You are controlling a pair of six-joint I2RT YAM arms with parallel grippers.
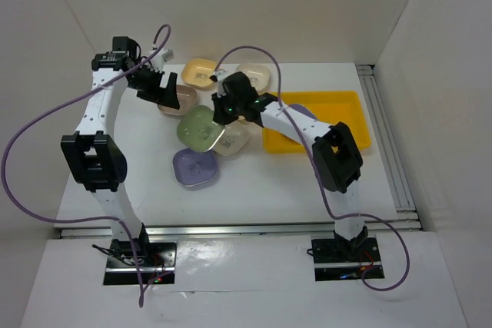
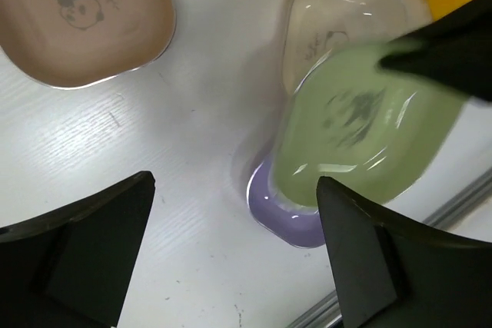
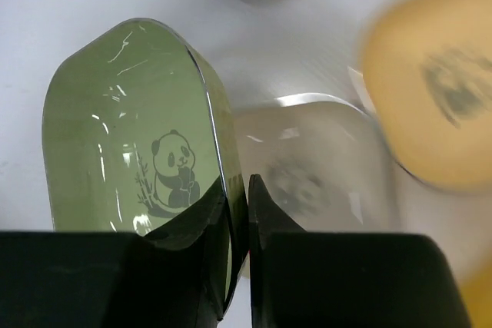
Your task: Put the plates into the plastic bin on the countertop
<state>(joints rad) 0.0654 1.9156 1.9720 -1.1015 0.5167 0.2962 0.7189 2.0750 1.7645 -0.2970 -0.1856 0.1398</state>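
**A:** What's on the left?

**B:** The left gripper (image 2: 234, 182) hangs with its matte black fingers spread wide and nothing between them. It is above the white countertop (image 1: 254, 190), which shows a faint grain. Beside it lies a brown plate (image 2: 84, 13), a glossy rounded square with a dark panda mark.

**A:** And in the middle?

**B:** A lavender plate (image 1: 194, 168) lies on the surface, just beside the green plate (image 3: 131, 136). The green one is smooth and shiny, with a panda printed at its centre. The right gripper (image 3: 237, 190) is clamped on its rim, one finger inside and one outside. Seen from the left wrist, the green plate covers part of the lavender plate and part of a cream plate (image 3: 307, 167).

**A:** Further right?

**B:** A yellow-orange plate (image 3: 438, 82), blurred. Then comes the plastic bin (image 1: 350, 109), bright yellow, rectangular and low-walled. The green plate is outside it, and the right arm hides much of its floor.
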